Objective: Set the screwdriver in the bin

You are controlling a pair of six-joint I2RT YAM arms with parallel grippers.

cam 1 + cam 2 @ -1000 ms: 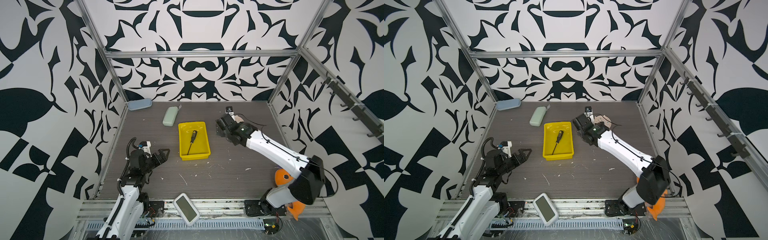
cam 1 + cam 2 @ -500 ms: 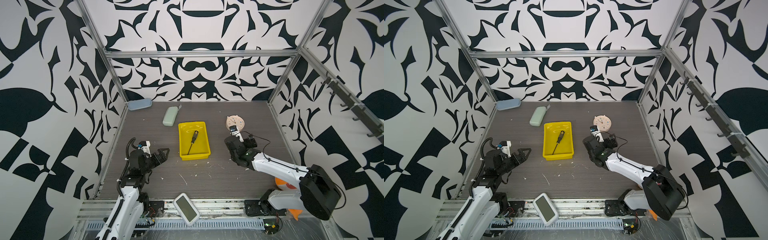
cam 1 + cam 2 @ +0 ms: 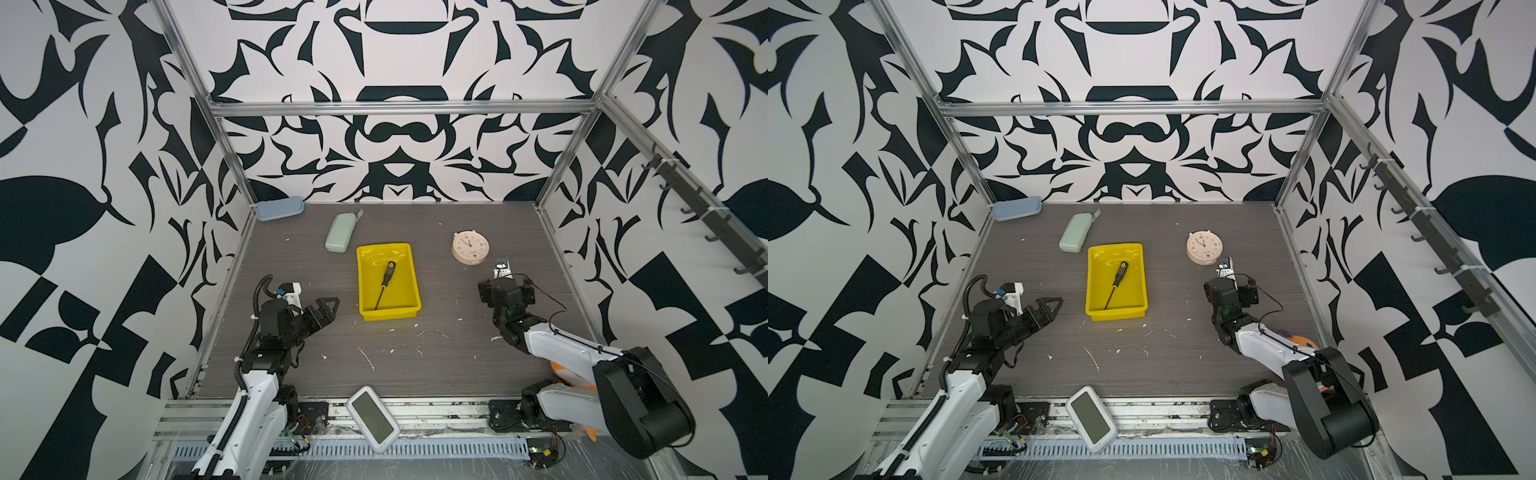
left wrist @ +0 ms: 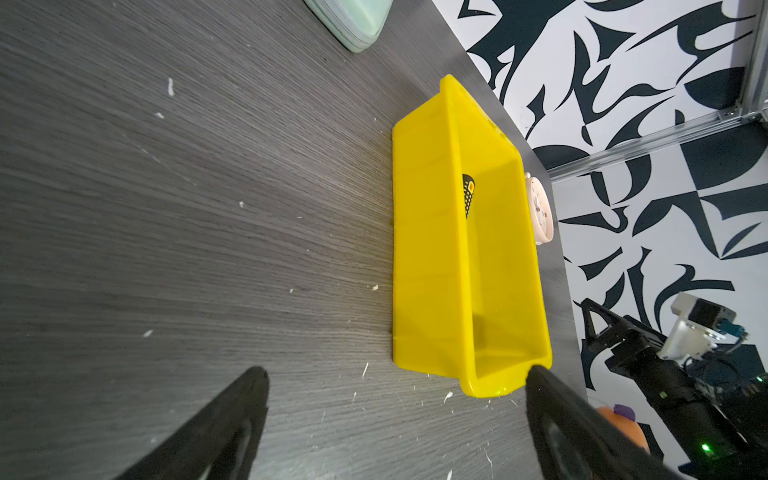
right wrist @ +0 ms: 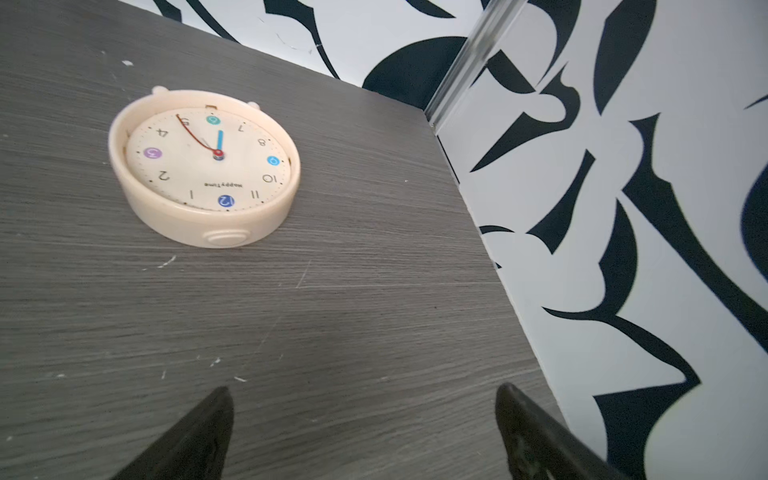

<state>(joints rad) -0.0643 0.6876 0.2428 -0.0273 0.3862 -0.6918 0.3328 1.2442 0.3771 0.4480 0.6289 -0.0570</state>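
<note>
Bin (image 3: 388, 314): bright yellow, plain. Screwdriver (image 3: 389, 271): black ribbed handle with small yellow marks, dark shaft. Clock (image 5: 203, 166): cream case, pale dial, number dots in purple, teal and two blues, blue hand, red second hand. Pale green case (image 3: 340, 232), dusty blue case (image 3: 279, 208). Table (image 3: 415, 365): dark grey woodgrain, white flecks. Walls (image 3: 395, 62): white with bold black leaf-like shapes.

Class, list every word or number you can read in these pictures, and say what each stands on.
"HappyTime": on the clock face, upside down in the right wrist view.
"1" to "12": hour numerals round that face.
Yellow marks on the screwdriver handle: too small to read.
</note>
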